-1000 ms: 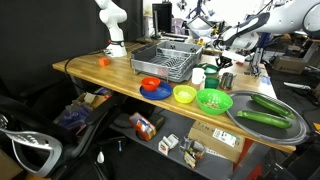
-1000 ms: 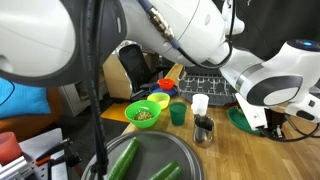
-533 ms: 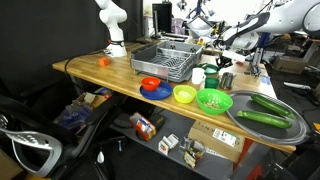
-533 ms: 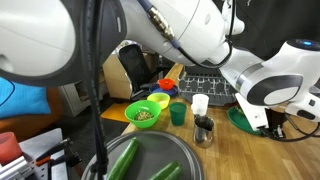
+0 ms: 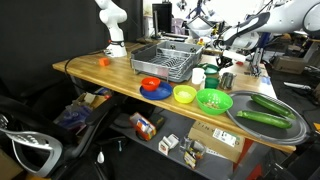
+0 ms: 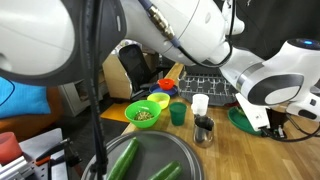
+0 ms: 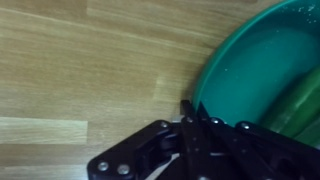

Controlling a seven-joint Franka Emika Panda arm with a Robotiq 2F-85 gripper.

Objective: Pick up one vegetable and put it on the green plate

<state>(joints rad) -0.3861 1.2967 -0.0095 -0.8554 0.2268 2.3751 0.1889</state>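
item: cucumber (image 7: 300, 100), one, lying on the green plate (image 7: 250, 70) at the right edge of the wrist view, only partly in frame.
stock: spare cucumbers (image 5: 262, 118), two, on the grey tray (image 5: 232, 110) in an exterior view.
gripper (image 7: 188, 110): fingers drawn together with the plate's rim between them, just over the wooden table (image 7: 90, 60).
handling, as you may judge it: probably firm, smooth-skinned and a little slippery, fairly light. it is long, so take it across the middle, jaws square to its length, or it may tip or roll.
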